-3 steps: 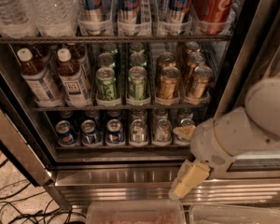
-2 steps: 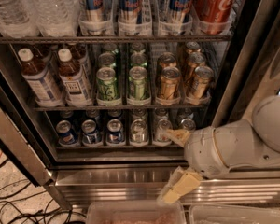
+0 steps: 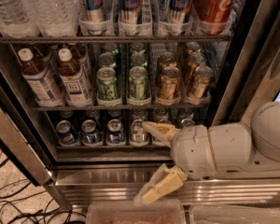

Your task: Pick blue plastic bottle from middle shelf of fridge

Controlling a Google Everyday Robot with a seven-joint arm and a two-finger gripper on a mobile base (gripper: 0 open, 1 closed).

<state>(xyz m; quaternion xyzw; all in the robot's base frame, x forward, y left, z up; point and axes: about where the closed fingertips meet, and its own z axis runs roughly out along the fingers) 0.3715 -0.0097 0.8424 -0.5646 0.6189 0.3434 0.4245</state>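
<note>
The fridge point(image 3: 107, 177) stands open with a dark interior and a steel base. Two small blue plastic bottles with white caps, amber liquid and blue-printed white labels stand at the left of the middle shelf point(image 3: 130, 107): one at the far left point(image 3: 37, 79), one beside it point(image 3: 74, 78). Green and gold cans fill the lanes to their right. My gripper point(image 3: 143, 162) is open and empty, low in front of the bottom shelf and the fridge base, pointing left. It is well below and to the right of the bottles.
Large clear water bottles point(image 3: 32, 8), tall blue-silver cans point(image 3: 133, 6) and a red can point(image 3: 214, 3) stand on the top rack. Short cans point(image 3: 91, 132) fill the bottom rack. Clear bins point(image 3: 130, 213) sit on the floor in front, cables point(image 3: 9, 204) at the lower left.
My arm has moved left across the fridge's lower front. The gripper has turned so both spread fingers now show, one in front of the bottom shelf's cans and one over the base.
</note>
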